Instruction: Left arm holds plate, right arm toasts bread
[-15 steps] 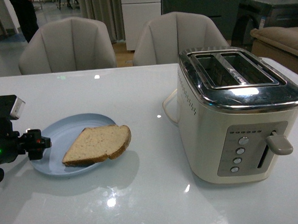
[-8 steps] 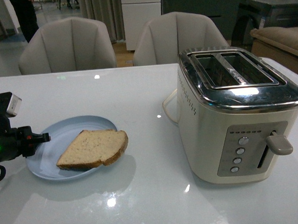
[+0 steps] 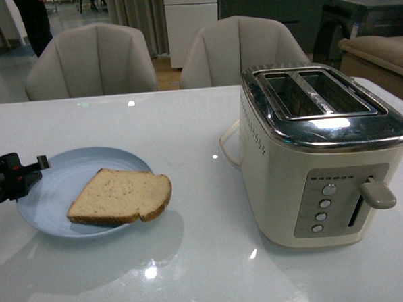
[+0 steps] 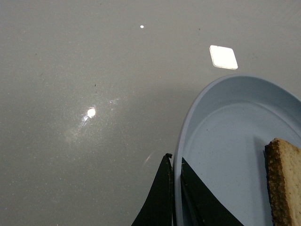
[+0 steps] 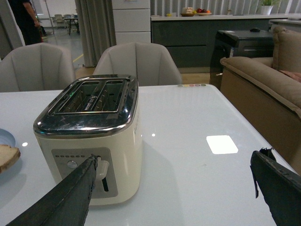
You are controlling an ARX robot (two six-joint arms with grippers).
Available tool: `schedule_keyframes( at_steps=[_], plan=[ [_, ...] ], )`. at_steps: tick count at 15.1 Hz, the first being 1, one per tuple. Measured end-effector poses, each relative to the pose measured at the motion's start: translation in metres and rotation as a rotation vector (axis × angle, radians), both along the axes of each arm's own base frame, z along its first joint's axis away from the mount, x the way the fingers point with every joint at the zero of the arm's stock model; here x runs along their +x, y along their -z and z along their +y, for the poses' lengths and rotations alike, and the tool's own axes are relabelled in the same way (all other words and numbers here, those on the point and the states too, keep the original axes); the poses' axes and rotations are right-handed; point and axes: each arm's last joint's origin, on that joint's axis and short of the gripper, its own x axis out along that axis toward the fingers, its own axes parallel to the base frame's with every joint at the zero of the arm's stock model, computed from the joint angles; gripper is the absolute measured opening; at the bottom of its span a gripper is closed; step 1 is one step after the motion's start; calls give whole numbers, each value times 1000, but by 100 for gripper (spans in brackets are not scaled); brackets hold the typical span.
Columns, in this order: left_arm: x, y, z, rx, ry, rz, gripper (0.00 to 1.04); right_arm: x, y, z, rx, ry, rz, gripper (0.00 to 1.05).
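Left fingers (image 4: 159,202): pressed onto the rim of the plate (image 4: 221,141), one finger outside the rim and one inside. The rim runs between them.
Why that grip: pinching the edge farthest from the toaster (image 3: 316,152) leaves the bread side open to the other arm.
Right fingers (image 5: 66,197): spread wide and holding nothing. They face the toaster's lever end, well apart from the bread (image 5: 7,157), and do not show in the front view.
Plate: pale blue and round, to the left of the toaster. Judging by the broad shadow below it on the counter (image 3: 186,125), it seems to be held slightly off the surface.
Plate contents: one slice of bread lying flat. Its crust end overhangs the rim on the toaster side, which offers an easy edge to grab.
Toaster slots (image 3: 313,94): both are open and empty.
Lever (image 3: 377,192): sits high in its track, so probably not pressed.
Step in hand: the plate is held, but the bread is not yet picked up.
Risk: an edge pinch may let the plate tilt and the slice slide.
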Motion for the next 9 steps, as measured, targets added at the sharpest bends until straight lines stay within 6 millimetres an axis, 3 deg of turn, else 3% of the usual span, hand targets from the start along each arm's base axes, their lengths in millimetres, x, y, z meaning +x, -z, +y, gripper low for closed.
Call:
schedule_keyframes(
  at_steps=[6,9],
  plan=[
    [-24,-75,-11,-125,-114,51,3,0,0,0,0,0,0,98],
    [-29,-89,-18,-143,-111,67,3,0,0,0,0,0,0,98]
  ],
)
